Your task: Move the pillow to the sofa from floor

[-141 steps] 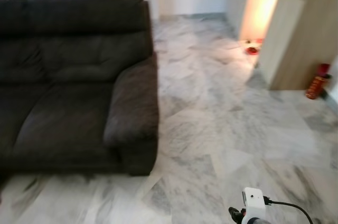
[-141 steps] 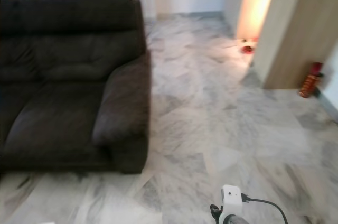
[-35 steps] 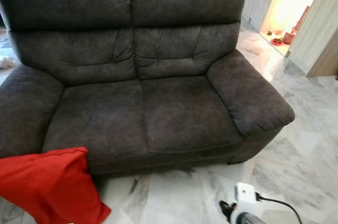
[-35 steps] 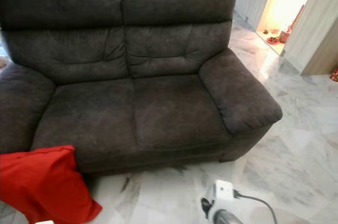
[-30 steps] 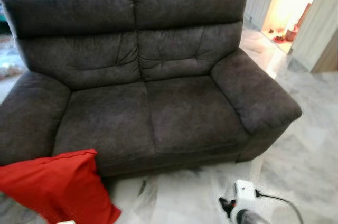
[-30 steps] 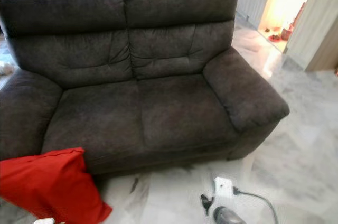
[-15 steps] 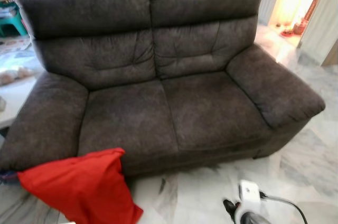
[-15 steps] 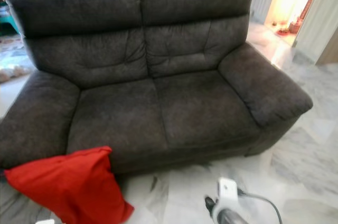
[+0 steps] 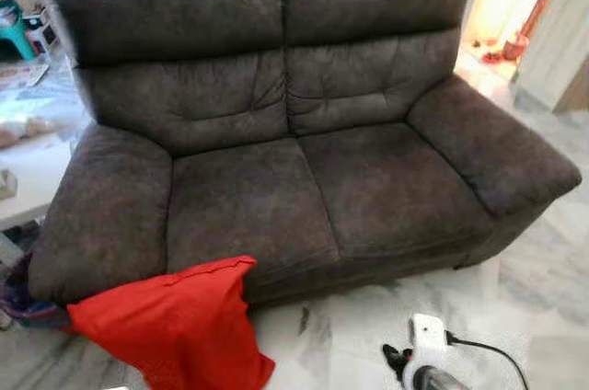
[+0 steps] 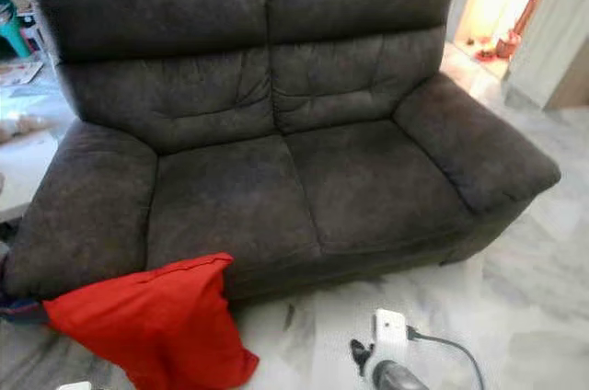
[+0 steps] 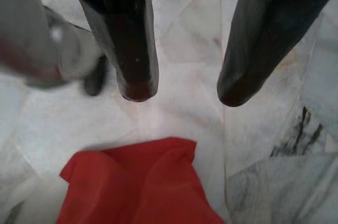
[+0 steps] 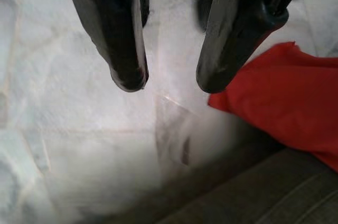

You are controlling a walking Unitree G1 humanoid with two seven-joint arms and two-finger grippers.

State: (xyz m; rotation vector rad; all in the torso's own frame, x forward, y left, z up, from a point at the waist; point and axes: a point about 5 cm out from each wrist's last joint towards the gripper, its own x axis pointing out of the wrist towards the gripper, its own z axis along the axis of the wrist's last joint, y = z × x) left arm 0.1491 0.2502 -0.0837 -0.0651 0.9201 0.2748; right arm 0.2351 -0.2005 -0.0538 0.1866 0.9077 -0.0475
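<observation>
The red pillow (image 9: pixel 175 326) lies on the marble floor, leaning against the front of the dark grey two-seat sofa (image 9: pixel 304 160) below its left seat. My left gripper (image 11: pixel 185 92) hangs open above the floor, with a corner of the red pillow (image 11: pixel 137 187) just beyond its fingertips. My right gripper (image 12: pixel 166 81) is open too and holds nothing. The pillow (image 12: pixel 280 97) lies off to one side of it, and the sofa's base (image 12: pixel 264 197) is close by. My right arm's wrist (image 9: pixel 429 353) shows low in front of the sofa's right seat.
A low white table (image 9: pixel 28 178) and a teal stool (image 9: pixel 14 31) stand left of the sofa. A dark bundle (image 9: pixel 23 303) sits by the left armrest's foot. A lit alcove (image 9: pixel 515 4) opens at the back right. Open marble floor (image 9: pixel 543 298) lies to the right.
The camera has swung left, so the sofa and pillow sit further right in the picture. The pillow stays on the floor against the sofa. My right wrist hangs as before.
</observation>
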